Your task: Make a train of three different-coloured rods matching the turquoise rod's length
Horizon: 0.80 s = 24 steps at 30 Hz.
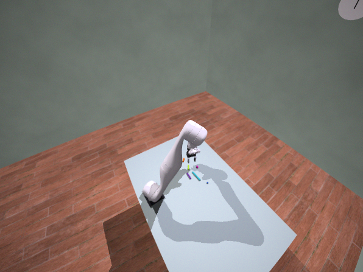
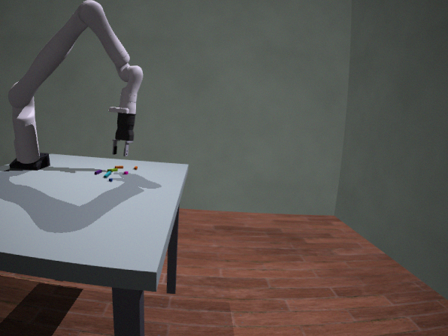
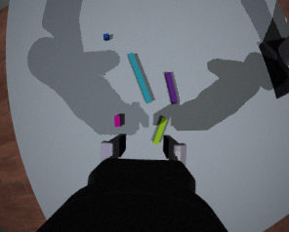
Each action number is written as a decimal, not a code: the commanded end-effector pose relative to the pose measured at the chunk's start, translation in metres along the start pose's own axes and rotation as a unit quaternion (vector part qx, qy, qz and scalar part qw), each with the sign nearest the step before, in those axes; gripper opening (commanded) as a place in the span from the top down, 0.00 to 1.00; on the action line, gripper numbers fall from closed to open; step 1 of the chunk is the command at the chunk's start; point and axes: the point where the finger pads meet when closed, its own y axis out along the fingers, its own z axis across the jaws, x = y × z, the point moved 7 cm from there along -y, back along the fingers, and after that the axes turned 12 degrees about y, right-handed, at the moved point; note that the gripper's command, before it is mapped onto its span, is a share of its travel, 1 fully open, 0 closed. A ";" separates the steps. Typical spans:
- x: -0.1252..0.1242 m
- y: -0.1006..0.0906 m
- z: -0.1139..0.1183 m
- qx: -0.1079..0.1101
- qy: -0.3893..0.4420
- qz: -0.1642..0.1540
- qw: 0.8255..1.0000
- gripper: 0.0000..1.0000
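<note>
My gripper (image 1: 191, 160) (image 2: 120, 155) (image 3: 144, 142) is open and empty, high above the table. The turquoise rod (image 1: 196, 176) (image 2: 107, 174) (image 3: 140, 78) lies beside the shorter purple rod (image 1: 189, 175) (image 2: 98, 172) (image 3: 171, 88). The lime rod (image 1: 188, 167) (image 2: 113, 170) (image 3: 160, 131) lies at another angle, just ahead of the fingertips in the wrist view. The magenta rod (image 1: 197, 167) (image 2: 125, 173) (image 3: 117, 120) and blue rod (image 1: 207, 182) (image 2: 110, 180) (image 3: 106, 36) lie apart from the others. An orange rod (image 1: 183, 160) (image 2: 119, 167) and another orange rod (image 2: 135, 168) lie farther off, outside the wrist view.
The rods lie loose on the pale table (image 1: 207, 206) (image 2: 124, 240) (image 3: 59, 161). The arm's black base (image 1: 153, 201) (image 2: 30, 161) (image 3: 279, 68) stands at the table's edge. The arm's shadows fall across and around the rods.
</note>
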 end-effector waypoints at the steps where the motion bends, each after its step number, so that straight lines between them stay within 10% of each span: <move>1: 0.009 0.000 0.009 -0.003 0.005 0.001 1.000 0.00; 24: 0.055 0.004 0.058 -0.020 0.214 -0.004 0.977 0.00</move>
